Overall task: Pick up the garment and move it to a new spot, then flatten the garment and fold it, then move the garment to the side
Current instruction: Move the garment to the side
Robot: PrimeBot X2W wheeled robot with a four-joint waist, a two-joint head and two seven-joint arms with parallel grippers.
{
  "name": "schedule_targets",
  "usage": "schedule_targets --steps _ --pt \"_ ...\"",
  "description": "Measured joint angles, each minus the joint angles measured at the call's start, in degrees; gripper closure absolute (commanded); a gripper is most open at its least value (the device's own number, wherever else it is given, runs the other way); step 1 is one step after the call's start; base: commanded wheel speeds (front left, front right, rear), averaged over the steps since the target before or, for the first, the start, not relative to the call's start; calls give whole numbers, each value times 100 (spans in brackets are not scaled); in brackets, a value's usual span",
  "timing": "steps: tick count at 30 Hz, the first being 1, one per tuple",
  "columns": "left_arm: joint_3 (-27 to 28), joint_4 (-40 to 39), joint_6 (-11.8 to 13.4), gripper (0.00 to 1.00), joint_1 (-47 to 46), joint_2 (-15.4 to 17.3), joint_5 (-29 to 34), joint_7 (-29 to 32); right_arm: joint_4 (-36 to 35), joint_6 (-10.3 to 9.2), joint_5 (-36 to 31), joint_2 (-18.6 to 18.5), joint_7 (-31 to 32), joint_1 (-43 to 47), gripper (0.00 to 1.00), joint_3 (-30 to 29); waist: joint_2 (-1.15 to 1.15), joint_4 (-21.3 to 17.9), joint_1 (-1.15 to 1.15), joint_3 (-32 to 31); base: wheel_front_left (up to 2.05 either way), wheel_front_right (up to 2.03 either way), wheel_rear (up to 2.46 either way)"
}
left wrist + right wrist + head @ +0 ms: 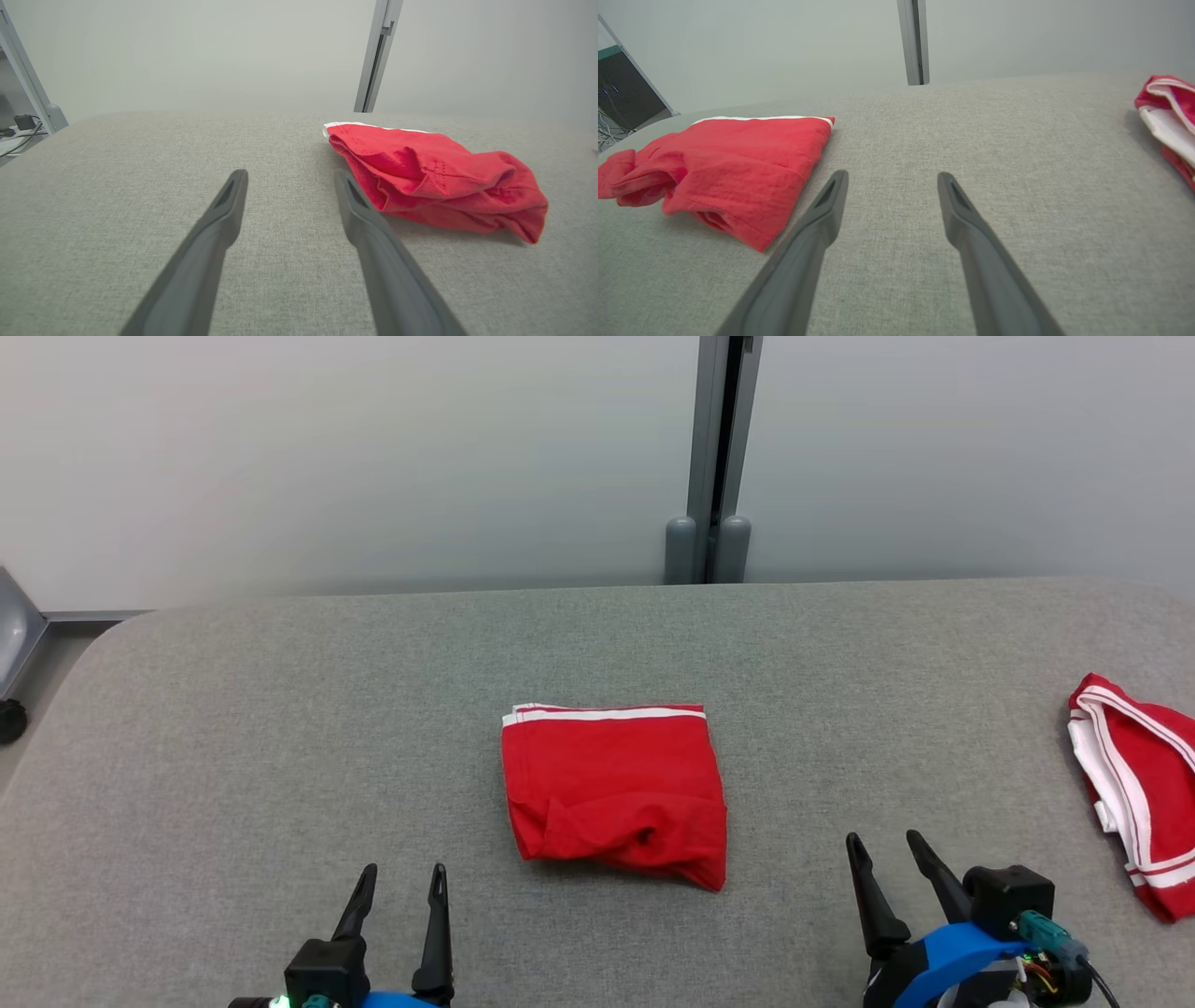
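Observation:
A red garment [614,789] with a white-striped edge lies folded into a rough square at the middle of the grey table [280,728]. Its near edge is bunched. In the left wrist view the garment [434,182] lies to the right of the fingers; in the right wrist view the garment [733,158] lies to their left. My left gripper [403,875] is open near the table's front edge, left of the garment, holding nothing. My right gripper [883,842] is open at the front right, also apart from the garment and holding nothing.
A second red garment with white stripes [1139,793] lies crumpled at the table's right edge, also at the right of the right wrist view [1169,116]. A grey post [714,457] stands behind the table against a pale wall.

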Motion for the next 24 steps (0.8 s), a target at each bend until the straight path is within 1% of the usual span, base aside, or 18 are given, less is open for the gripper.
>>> schedule_targets --steps 1,2,3,4,7,12,18,24 --pt "-24 1 -1 0 -2 -1 -15 0 -1 0 21 0 0 -10 0 29 0 15 0 14 0 0 0" --pt "-45 5 -1 0 -5 0 -34 0 4 0 51 -1 0 -25 55 78 0 35 0 30 0 0 0" --pt "-68 8 -1 0 -13 -1 -54 0 14 0 80 -1 0 -49 98 121 0 60 0 46 0 0 0" --pt "-93 8 -1 0 -24 0 -82 0 36 0 120 0 0 -83 100 171 0 89 0 62 0 0 0" --pt "-188 8 0 0 -71 1 -151 0 89 0 124 4 0 -296 100 279 0 190 0 147 0 0 0" --pt "-377 3 14 0 -241 0 -248 0 186 0 32 -35 -1 -1030 100 477 0 476 1 340 0 0 0" --pt "-549 -10 60 0 -374 1 -347 0 788 0 31 -233 -1 -1886 100 964 0 949 1 546 0 0 0" --pt "-642 -33 99 0 -437 2 -465 0 1567 0 65 -266 -2 -2279 100 1636 0 1360 2 729 0 0 0"
